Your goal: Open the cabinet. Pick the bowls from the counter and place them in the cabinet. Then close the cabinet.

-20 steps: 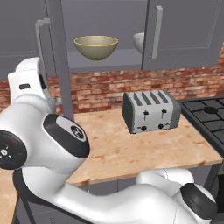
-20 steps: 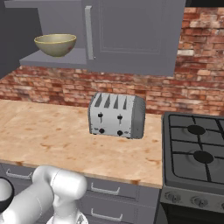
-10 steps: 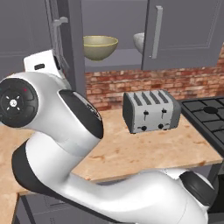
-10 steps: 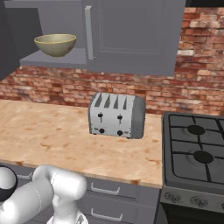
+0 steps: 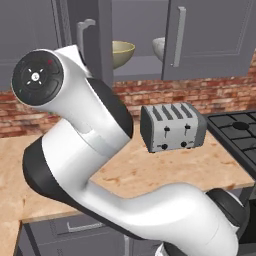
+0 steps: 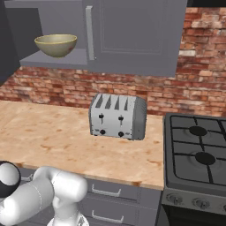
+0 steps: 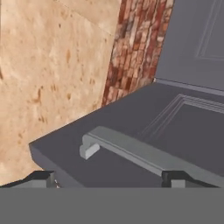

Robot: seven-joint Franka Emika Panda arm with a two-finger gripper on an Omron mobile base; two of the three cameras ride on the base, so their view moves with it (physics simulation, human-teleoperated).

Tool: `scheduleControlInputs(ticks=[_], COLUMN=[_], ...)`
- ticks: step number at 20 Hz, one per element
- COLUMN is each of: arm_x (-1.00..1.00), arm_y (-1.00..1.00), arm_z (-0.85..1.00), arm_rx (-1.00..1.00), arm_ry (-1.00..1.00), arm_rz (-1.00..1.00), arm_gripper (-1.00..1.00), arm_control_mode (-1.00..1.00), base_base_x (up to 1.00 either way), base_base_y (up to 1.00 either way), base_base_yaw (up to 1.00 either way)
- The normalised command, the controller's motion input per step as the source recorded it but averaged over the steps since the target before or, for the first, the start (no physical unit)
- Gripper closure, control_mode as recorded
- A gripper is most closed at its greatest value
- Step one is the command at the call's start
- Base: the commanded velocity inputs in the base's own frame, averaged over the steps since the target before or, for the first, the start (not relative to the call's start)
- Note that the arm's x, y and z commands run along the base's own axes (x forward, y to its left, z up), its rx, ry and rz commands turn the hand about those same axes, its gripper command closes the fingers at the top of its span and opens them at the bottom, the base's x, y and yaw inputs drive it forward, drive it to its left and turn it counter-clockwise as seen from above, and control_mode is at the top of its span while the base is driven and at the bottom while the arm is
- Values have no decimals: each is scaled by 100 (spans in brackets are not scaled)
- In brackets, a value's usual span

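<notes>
The cabinet [image 5: 215, 35] hangs above the counter [image 5: 130, 175] with its right door shut and its left door [image 5: 103, 55] swung partway out. On its shelf sits the olive-tan bowl [image 5: 124, 52], partly behind the left door's edge. The white bowl [image 5: 158, 47] is half hidden by the right door. From the right side, the olive bowl [image 6: 56, 44] shows on the shelf beside the shut door [image 6: 132, 35]. In the hand view my gripper [image 7: 110, 180] is open, close to the left door [image 7: 131, 118], with its silver bar handle [image 7: 127, 151] just beyond the fingertips.
A silver four-slot toaster [image 5: 172, 127] [image 6: 117, 117] stands on the counter [image 6: 48, 137] below the cabinet. A black gas stove [image 6: 198, 150] adjoins the counter on the right. A red brick wall [image 6: 167, 95] runs behind. Grey drawer fronts [image 6: 110, 194] lie under the counter edge.
The left door's edge has swung to the right and now covers part of the olive bowl. My arm has risen and moved right with it. The bowls and toaster have stayed put.
</notes>
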Motion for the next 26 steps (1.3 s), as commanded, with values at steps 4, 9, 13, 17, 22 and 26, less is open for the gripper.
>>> scheduleControlInputs(ticks=[4,9,13,17,22,26], arm_x=[28,34,41,51,58,65], arm_y=[-35,-34,-32,-29,-25,-13], arm_z=[-9,-19,-27,-39,-38,-32], arm_rx=[-1,-1,-2,-3,-4,-5], arm_ry=[1,0,0,0,-1,0], arm_rz=[0,0,0,0,0,0], arm_gripper=[-100,-100,-100,-100,-100,-100], arm_control_mode=[-100,-100,-100,-100,-100,-100], base_base_x=[0,0,0,0,0,0], base_base_y=[0,0,0,0,0,0], base_base_yaw=[0,0,0,0,0,0])
